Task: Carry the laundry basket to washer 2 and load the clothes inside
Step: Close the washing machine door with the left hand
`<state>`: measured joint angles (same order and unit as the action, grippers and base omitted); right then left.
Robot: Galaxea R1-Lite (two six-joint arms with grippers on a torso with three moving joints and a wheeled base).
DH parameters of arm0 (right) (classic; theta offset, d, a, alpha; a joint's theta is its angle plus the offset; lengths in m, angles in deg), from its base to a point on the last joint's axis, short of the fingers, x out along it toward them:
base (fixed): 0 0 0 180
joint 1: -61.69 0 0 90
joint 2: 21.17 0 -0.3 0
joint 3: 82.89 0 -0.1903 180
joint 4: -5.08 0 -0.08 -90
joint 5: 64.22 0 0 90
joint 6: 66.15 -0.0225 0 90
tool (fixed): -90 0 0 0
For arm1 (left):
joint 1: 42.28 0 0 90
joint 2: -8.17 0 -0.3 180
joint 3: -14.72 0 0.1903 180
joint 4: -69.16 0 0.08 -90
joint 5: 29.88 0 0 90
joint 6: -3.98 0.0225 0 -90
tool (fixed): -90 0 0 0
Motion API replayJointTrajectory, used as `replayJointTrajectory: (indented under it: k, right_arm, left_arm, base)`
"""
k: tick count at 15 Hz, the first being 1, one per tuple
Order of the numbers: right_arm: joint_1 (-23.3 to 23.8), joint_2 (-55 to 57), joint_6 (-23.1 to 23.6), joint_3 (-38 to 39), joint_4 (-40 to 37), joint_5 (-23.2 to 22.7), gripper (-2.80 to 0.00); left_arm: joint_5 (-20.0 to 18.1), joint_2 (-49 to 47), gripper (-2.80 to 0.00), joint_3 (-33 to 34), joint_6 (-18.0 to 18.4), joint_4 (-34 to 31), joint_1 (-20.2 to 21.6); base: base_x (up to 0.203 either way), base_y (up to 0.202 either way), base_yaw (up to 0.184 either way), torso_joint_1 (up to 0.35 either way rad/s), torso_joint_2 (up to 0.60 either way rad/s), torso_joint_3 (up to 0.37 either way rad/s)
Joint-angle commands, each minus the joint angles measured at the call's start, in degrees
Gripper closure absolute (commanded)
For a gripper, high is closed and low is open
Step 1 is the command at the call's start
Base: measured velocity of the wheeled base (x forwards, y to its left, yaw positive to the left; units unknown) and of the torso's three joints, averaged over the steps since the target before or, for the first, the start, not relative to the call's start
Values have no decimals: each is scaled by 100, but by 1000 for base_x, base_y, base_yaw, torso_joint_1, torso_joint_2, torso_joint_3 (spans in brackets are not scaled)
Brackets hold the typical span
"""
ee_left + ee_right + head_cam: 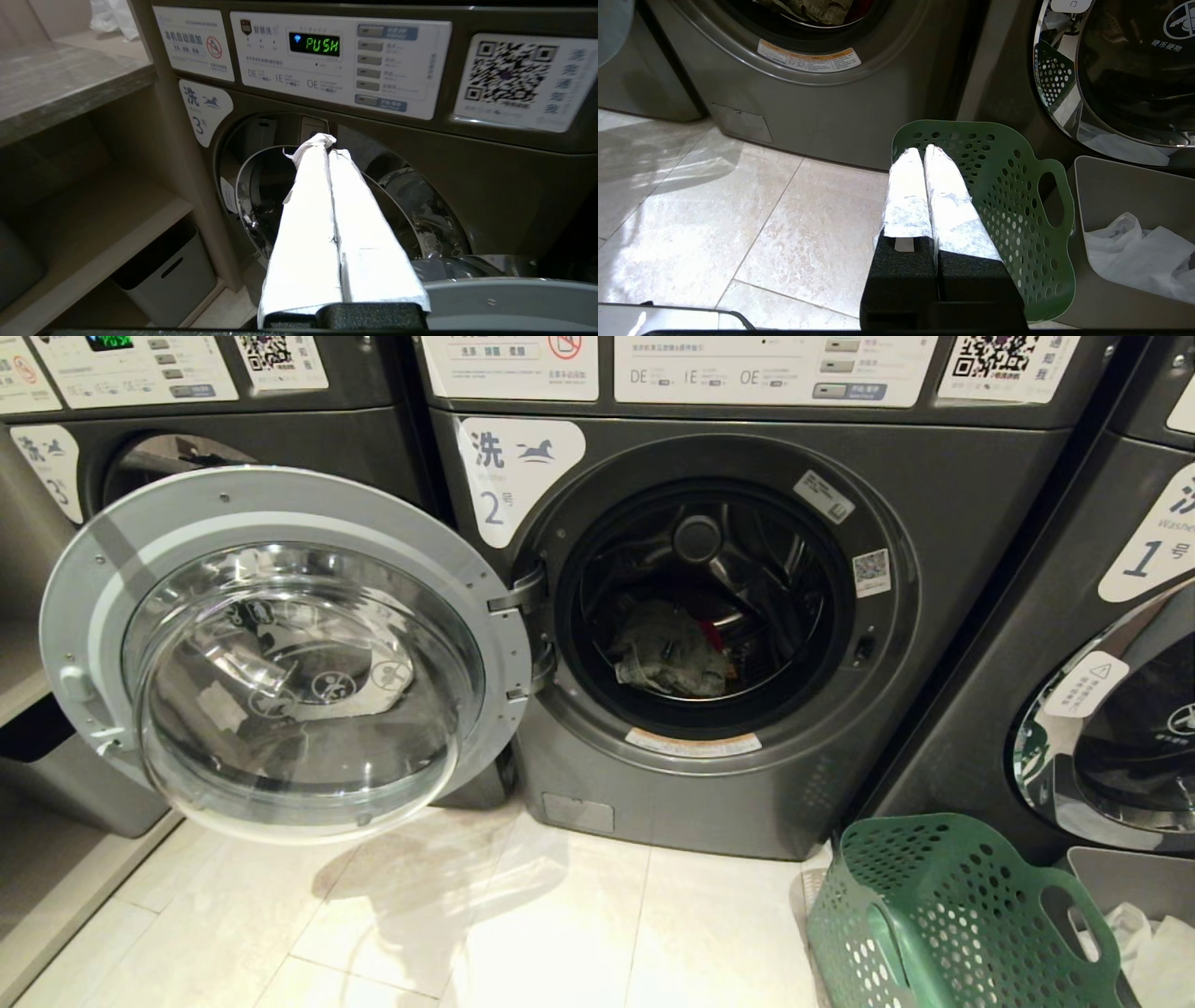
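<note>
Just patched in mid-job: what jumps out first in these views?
Washer 2 stands open at centre, its round glass door swung wide to the left and clothes already lying in the drum. The green laundry basket sits on the floor at lower right, upright, with the shut right gripper over it.

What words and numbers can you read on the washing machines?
"PUSH": green display on washer 3's panel.
"洗 3": label on washer 3.
"洗 2": label on washer 2.
"1": label on the washer at right.
"DE IE OE": washer 2's panel.
QR codes and small print: unreadable.
</note>
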<state>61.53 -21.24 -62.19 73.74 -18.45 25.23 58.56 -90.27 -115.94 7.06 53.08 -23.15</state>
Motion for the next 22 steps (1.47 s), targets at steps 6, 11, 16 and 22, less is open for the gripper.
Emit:
replayJointTrajectory:
  k: [6,11,16,22]
  right_arm:
    - [-2,7,-97,0,7,20,0]
    - [-2,7,-104,0,7,21,0]
    - [-2,-1,-115,0,7,28,0]
    - [-2,1,-115,0,4,28,0]
  left_arm:
    - [-1795,-1033,0,-55,-626,317,626]
    - [-2216,-1223,0,-64,-1510,320,705]
    - [-2235,-1439,0,-64,-1673,287,670]
    - [-2227,-1595,0,-55,-1687,91,670]
  base:
    - [0,0,0,0,0,0]
    - [0,0,0,0,0,0]
    - [0,0,0,0,0,0]
    - [0,0,0,0,0,0]
